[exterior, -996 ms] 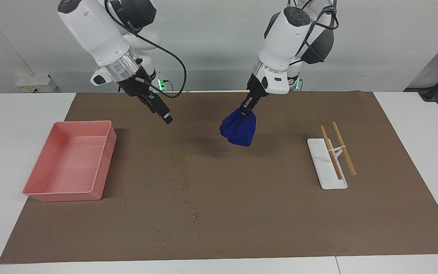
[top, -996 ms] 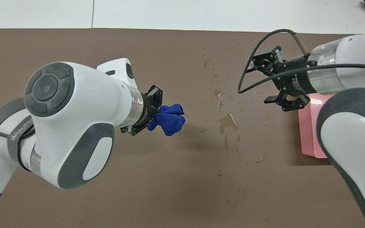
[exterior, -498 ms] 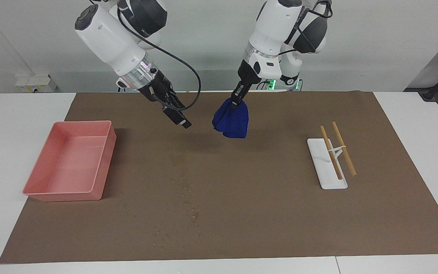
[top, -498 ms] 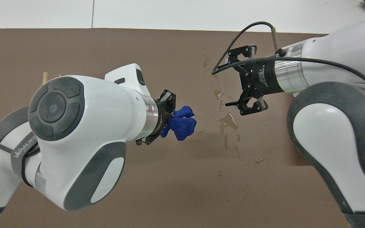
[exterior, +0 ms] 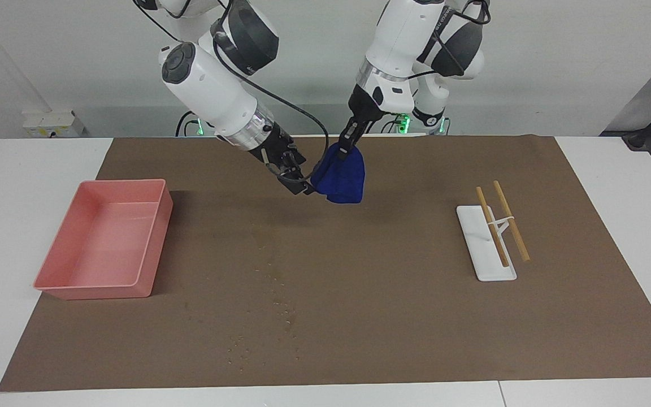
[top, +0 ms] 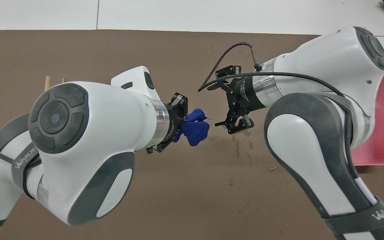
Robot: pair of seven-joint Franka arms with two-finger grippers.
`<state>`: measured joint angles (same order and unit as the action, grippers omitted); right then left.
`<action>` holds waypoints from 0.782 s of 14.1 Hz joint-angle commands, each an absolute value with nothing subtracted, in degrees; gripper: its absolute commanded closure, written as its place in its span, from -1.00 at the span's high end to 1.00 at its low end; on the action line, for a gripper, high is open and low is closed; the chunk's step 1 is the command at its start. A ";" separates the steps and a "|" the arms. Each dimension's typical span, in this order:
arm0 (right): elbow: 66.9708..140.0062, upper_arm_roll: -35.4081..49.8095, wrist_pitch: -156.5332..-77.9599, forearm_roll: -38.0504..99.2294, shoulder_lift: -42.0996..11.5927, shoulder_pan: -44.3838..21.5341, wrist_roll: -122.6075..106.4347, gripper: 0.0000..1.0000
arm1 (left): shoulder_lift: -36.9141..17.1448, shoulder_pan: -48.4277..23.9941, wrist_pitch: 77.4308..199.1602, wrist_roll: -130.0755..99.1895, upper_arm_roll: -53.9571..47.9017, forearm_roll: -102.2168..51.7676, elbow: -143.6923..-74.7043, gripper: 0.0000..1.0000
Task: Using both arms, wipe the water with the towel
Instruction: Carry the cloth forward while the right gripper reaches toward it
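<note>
Royal-blue soft towel [exterior: 341, 178] hangs clamped in my left gripper [exterior: 349, 146]; I steer the spread-fingered right gripper [exterior: 298, 183] onto its free edge, well above the water droplets [exterior: 280, 308].

A brown mat [exterior: 393, 316] covers most of the white table [exterior: 31, 164]. A pink tray [exterior: 105, 240] sits on the mat toward the right arm's end. A white stand [exterior: 481, 249] carrying two wooden sticks [exterior: 511, 220] lies on the mat well apart from the tray, toward the left arm's end.
</note>
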<state>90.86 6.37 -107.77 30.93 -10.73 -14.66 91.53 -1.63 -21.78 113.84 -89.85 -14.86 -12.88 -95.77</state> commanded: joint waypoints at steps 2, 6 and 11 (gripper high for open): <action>95.45 6.59 -108.63 32.61 -7.91 -15.20 92.46 0.98 | -1.93 -23.46 114.69 -94.47 -15.47 -13.27 -94.04 -1.00; 95.27 6.59 -113.63 35.68 -8.26 -16.08 92.81 0.98 | -2.20 -24.26 118.21 -97.91 -15.47 -12.74 -93.87 -1.00; 97.38 6.59 -113.56 36.12 -7.30 -18.98 93.87 0.98 | -2.20 -24.26 120.05 -99.66 -15.38 -12.66 -93.69 -1.00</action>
